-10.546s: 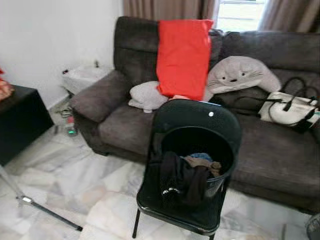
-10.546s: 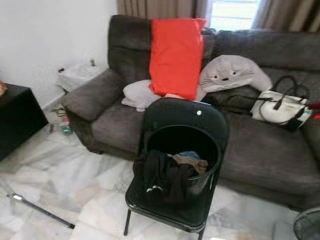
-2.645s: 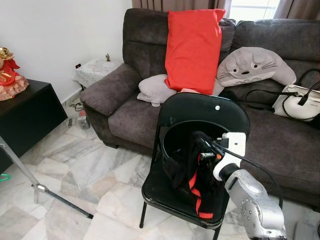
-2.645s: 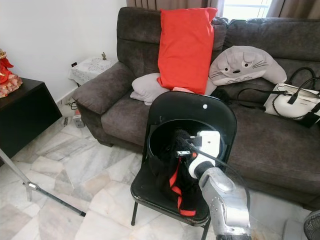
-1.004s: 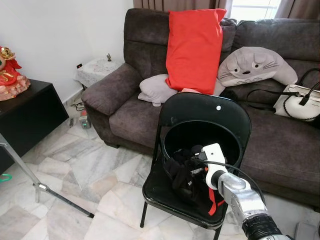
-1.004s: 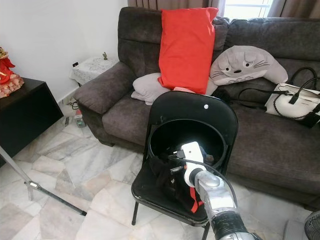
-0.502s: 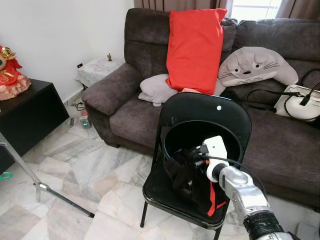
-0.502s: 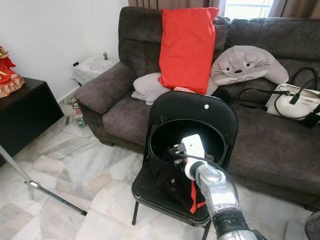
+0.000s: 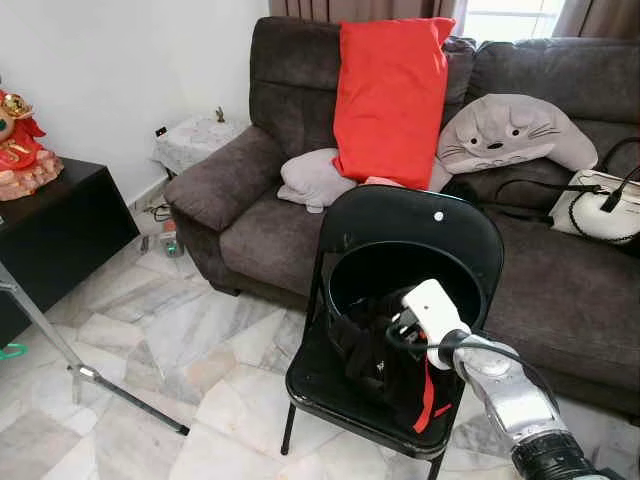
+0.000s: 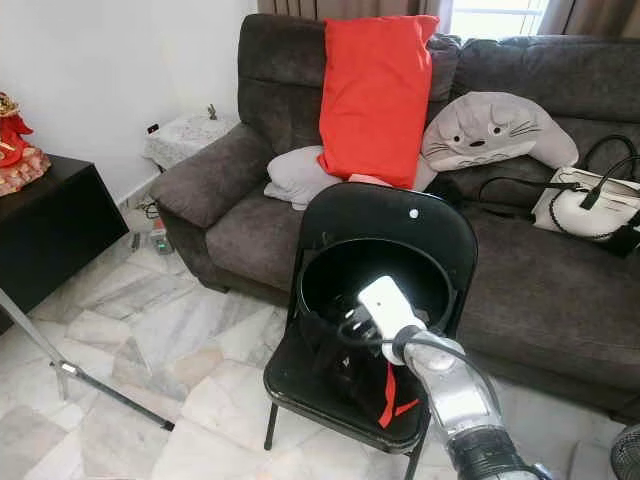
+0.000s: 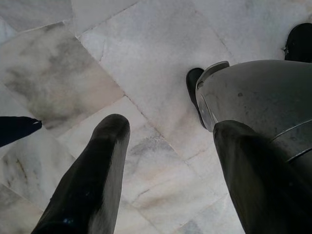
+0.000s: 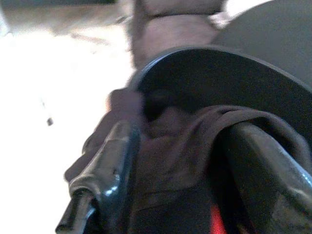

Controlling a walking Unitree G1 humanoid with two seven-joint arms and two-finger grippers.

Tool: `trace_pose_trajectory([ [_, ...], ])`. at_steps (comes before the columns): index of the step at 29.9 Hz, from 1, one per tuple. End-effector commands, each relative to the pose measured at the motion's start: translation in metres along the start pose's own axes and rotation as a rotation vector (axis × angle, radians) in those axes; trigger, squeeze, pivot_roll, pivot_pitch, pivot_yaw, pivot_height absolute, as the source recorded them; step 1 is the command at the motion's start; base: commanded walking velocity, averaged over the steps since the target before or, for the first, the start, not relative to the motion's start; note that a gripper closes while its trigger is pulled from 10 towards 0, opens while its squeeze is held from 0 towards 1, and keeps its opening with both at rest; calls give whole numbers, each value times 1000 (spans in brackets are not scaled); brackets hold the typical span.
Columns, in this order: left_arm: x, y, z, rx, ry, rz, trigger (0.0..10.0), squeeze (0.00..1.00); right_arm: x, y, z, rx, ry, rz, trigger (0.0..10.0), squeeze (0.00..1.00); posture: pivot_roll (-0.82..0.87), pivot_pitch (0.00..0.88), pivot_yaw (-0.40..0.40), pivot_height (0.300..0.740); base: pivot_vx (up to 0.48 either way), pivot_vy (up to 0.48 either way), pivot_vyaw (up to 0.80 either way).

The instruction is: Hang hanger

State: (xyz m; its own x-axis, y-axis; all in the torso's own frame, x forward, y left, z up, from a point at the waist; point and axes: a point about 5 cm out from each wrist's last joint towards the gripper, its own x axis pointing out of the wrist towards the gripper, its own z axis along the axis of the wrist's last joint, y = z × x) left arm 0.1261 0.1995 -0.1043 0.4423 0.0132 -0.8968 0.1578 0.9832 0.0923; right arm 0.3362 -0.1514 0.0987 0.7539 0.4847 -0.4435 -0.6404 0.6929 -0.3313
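A black basket (image 9: 346,268) stands on a black folding chair (image 9: 400,215) in front of the sofa. A dark garment with red trim (image 9: 384,366) hangs over the basket's front rim and down onto the seat. My right gripper (image 9: 390,328) reaches in from the lower right and sits at that rim. In the right wrist view its fingers (image 12: 113,157) stand wide apart with the dark cloth (image 12: 180,146) draped between them. My left gripper (image 11: 170,146) hangs open over the marble floor with nothing between its fingers. No hanger can be made out.
A dark grey sofa (image 9: 250,215) behind the chair carries a red cushion (image 9: 390,95), a grey plush pillow (image 9: 510,130) and a white handbag (image 9: 600,210). A black cabinet (image 9: 55,235) stands at the left. A metal stand leg (image 9: 95,385) crosses the floor there.
The garment was held higher 2.6 s ago and now lies lower over the basket rim. In the last second my right wrist has shifted slightly to the right.
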Motion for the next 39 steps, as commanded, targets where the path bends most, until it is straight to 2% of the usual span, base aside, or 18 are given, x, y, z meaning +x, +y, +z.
trace_pose_trajectory([
  [1,-2,5,-8,13,32,6,10000,0,2,5,6,-97,-15,65,10000,1000,2,0,83,740,0,0,0],
  [5,-2,5,-8,10,35,6,10000,0,0,13,4,-192,-12,155,10000,1000,6,6,85,740,0,0,0],
  [8,-2,5,-8,8,36,6,10000,0,-1,4,4,-189,5,89,10000,1000,4,12,85,740,0,0,0],
  [11,-2,5,-8,7,37,5,10000,0,-6,-6,10,-195,-22,16,10000,1000,-1,18,87,740,0,0,0],
  [12,-2,5,-8,8,37,4,10000,0,-10,-11,14,-191,-45,-31,10000,0,-4,20,87,740,0,0,0],
  [18,-1,4,-7,7,36,0,10000,0,-25,-11,19,-185,-103,-65,10000,0,-11,26,85,740,0,0,0],
  [22,-1,4,-6,10,37,-6,10000,0,-40,1,12,-103,-90,-37,10000,0,-28,29,87,740,0,0,0],
  [24,-1,3,-6,13,37,-10,10000,0,-41,5,4,-6,-58,-37,10000,0,-33,30,87,740,0,0,0],
  [26,-1,3,-5,15,38,-12,10000,0,-40,7,-1,9,-34,-26,10000,0,-37,29,88,740,0,0,0],
  [29,-1,3,-5,18,37,-16,10000,0,-38,12,-16,-117,74,39,10000,0,-36,30,89,740,0,0,0],
  [30,-1,3,-4,17,36,-17,10000,0,-35,17,-23,-197,140,121,10000,0,-32,29,87,740,0,0,0],
  [32,-1,3,-4,16,36,-17,10000,0,-33,18,-25,-222,160,150,10000,0,-30,27,86,740,0,0,0],
  [33,-1,3,-4,16,36,-17,10000,0,-31,15,-26,-238,184,146,10000,0,-30,27,86,740,0,0,0],
  [35,-1,3,-4,7,36,-16,10000,0,-32,6,-22,-365,229,135,10000,0,-18,28,83,740,0,0,0],
  [39,-1,3,-5,4,40,-15,10000,0,-38,-5,-11,-356,198,99,10000,0,-25,36,84,740,0,0,0],
])
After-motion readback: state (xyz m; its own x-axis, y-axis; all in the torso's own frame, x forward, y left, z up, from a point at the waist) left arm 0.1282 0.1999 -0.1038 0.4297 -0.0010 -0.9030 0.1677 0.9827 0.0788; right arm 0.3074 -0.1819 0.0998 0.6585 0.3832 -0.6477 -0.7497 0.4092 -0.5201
